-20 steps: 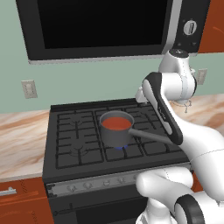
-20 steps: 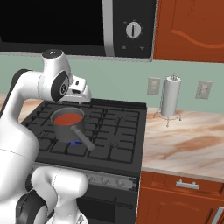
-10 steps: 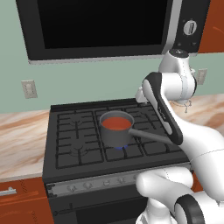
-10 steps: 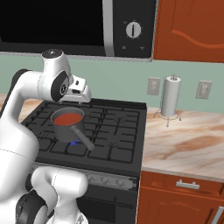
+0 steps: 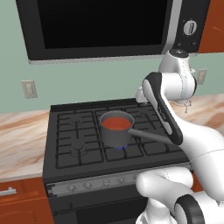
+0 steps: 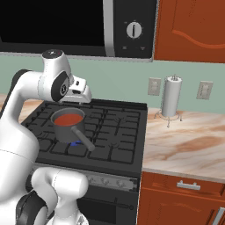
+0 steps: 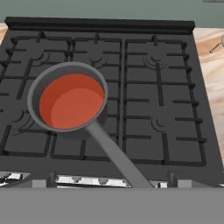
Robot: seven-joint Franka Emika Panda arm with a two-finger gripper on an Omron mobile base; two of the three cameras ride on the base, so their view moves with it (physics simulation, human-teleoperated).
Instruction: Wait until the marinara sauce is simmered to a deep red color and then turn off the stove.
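Observation:
The marinara sauce (image 5: 117, 123) (image 6: 69, 118) (image 7: 72, 101) is a smooth orange-red disc in a small grey saucepan (image 5: 114, 135) on the stove (image 5: 74, 146) (image 6: 118, 132) (image 7: 166, 100). The pan sits on a middle burner, its long handle pointing toward the front. A blue flame (image 5: 119, 148) (image 6: 77, 143) burns under it. The knob strip (image 5: 100, 181) runs along the stove's front. My gripper (image 6: 81, 93) (image 5: 141, 94) hovers above the front of the stove, in front of the pan, and looks down on it. Its jaws stand open, holding nothing.
A black microwave (image 5: 100, 26) (image 6: 52, 22) hangs low over the stove. Marble counter (image 5: 22, 135) (image 6: 189, 140) lies on both sides. A paper towel holder (image 6: 171, 96) stands on the right counter by the wall. Wooden cabinets (image 6: 189, 26) are above and below.

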